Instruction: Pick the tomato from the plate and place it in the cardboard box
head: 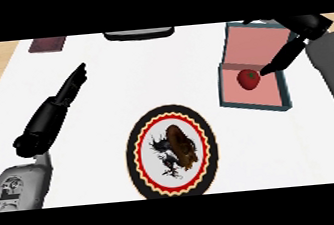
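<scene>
Fingers of the right hand (289, 48) reach straight down and to the left from the upper right corner, over the box (250, 72), and their tips end just beside the tomato (249, 78). They are extended rather than curled, and nothing is held between them; whether a fingertip actually touches the tomato cannot be told. The tomato, red with a small green stem spot, lies inside the box, on its pinkish floor near the middle crease. The box has dark blue-grey walls and sits on the right part of the white counter (96, 115), its right side close under the grey right forearm.

The left hand (55, 111) lies at the left side of the counter, fingers straight and together, pointing up and to the right, holding nothing and well apart from the plate and the box.

The plate (172, 151) stands in the lower middle of the counter, between the two arms. It has a black rim, a red and yellow scalloped ring and a white centre with a dark brown and black picture. No writing or label can be read anywhere.

Bare counter shows between the plate and the box and also above the plate. At the far edge sit a dark red flat thing (47, 44) on the left and a dark, grey-edged thing (139, 33) near the middle, both cut off by the view. Wood surface shows beyond the counter's left edge.
</scene>
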Controlling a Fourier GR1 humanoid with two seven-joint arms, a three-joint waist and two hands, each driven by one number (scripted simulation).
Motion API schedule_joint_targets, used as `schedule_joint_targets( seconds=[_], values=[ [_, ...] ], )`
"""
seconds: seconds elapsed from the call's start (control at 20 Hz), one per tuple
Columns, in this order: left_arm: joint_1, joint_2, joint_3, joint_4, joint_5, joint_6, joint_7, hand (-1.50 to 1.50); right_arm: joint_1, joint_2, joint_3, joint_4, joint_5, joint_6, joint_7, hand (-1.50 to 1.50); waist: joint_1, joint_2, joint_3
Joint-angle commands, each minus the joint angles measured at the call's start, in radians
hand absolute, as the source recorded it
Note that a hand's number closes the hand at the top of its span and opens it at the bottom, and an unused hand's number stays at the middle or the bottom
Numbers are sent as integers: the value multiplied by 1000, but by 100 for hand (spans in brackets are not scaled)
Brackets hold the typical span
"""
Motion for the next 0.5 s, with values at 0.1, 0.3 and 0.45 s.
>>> schedule_joint_targets(
  seconds=[0.1, 0.3, 0.45],
  values=[
    [-27, 4, 6, -2, -2, 3, 25, 0, -67, 24, -282, 174, -287, 135, 125, -150, 1, 3, -1],
    [-39, 6, 6, 46, -5, -9, -16, 0, -130, -53, -367, 279, -348, 133, 226, -150, 9, 11, -2],
    [-33, -12, -19, -15, -1, -13, 20, 0, -108, -98, -393, 325, -351, 90, 170, -150, 37, 19, 1]
  ],
)
